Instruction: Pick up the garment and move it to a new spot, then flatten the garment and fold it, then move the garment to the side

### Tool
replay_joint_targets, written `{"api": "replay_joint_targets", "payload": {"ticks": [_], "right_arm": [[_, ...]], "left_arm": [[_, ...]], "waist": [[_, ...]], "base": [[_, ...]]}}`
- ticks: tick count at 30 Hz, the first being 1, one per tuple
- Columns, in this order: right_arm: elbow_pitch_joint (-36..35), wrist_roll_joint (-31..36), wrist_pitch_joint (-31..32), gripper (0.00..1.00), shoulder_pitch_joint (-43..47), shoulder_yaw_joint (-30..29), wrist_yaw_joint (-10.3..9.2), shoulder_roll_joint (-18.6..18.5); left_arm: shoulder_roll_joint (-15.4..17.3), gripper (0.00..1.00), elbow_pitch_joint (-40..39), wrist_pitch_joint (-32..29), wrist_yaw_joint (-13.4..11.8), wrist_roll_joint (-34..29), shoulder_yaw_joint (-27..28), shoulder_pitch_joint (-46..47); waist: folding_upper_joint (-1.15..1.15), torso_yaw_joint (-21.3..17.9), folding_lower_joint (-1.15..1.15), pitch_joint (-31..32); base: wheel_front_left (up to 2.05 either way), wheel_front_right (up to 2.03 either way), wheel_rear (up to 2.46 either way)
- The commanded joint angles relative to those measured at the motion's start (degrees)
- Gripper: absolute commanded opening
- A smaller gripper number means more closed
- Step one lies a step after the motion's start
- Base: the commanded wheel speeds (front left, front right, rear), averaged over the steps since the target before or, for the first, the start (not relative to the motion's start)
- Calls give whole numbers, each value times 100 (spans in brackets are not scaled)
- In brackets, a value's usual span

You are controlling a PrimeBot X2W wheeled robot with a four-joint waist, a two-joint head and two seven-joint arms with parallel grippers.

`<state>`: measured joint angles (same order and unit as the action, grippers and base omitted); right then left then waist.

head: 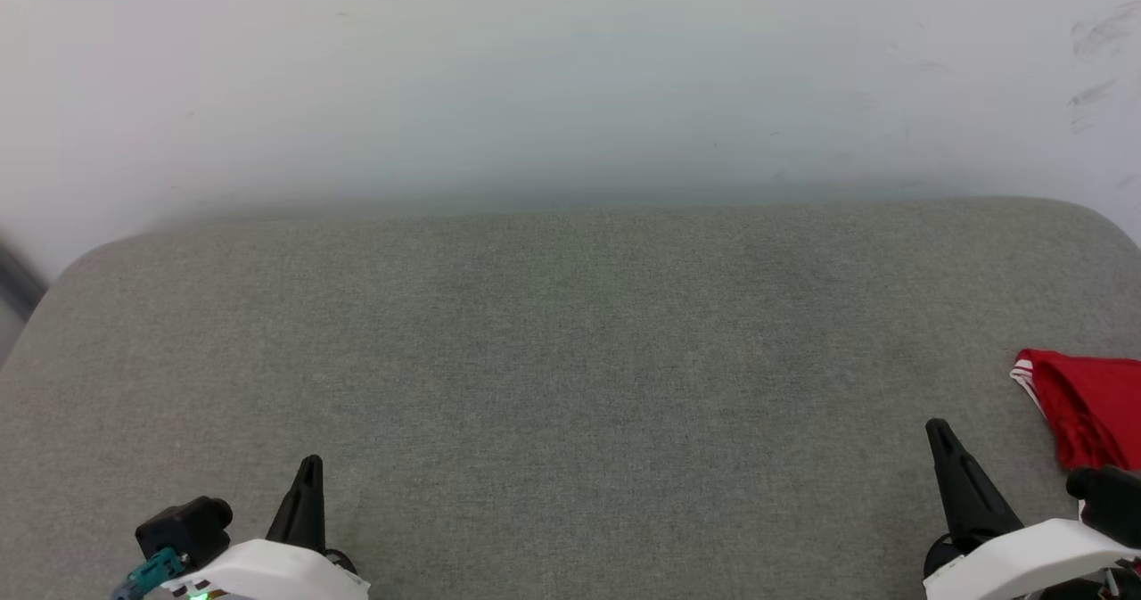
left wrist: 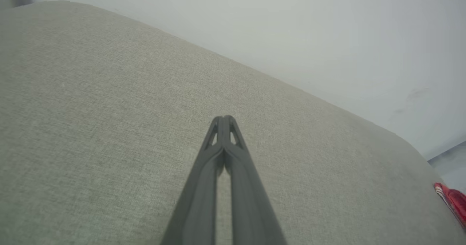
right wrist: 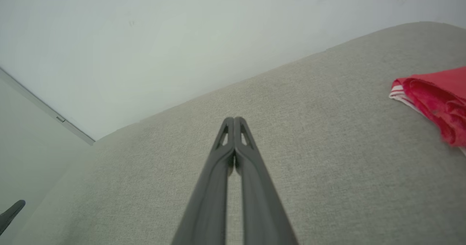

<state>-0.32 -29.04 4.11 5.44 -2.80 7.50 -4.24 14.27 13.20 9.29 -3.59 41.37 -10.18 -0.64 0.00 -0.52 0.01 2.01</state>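
The garment (head: 1083, 404) is a red bundle with a red-white striped edge, lying at the far right of the grey cushion and cut off by the head view's border. It also appears as the garment (right wrist: 433, 99) at the right of the right wrist view and the garment (left wrist: 453, 201) at the far right of the left wrist view. My right gripper (head: 938, 431) hovers low just left of it, apart from it, fingers pressed together with nothing between them (right wrist: 233, 120). My left gripper (head: 310, 466) sits at the lower left, also shut and empty (left wrist: 224, 118).
A wide grey upholstered cushion (head: 570, 359) spans the view, with a pale wall (head: 570, 74) right behind its rounded back edge. The cushion's corners curve off at the far left and far right.
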Motion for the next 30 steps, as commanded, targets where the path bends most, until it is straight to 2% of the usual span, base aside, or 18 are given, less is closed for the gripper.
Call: {"api": "replay_joint_targets", "payload": {"ticks": [1, 30], "right_arm": [[-37, -177, 10, 0, -181, -22, 0, 4], [523, -2537, 98, 0, -582, -163, 0, 53]], "left_arm": [[16, 0, -67, -25, 33, 137, 97, 195], [-426, 0, -19, -624, 454, 2041, 705, 407]], "waist": [[0, 1, 0, -1], [0, 15, 0, -62]], "base": [[0, 0, 0], [0, 0, 0]]}}
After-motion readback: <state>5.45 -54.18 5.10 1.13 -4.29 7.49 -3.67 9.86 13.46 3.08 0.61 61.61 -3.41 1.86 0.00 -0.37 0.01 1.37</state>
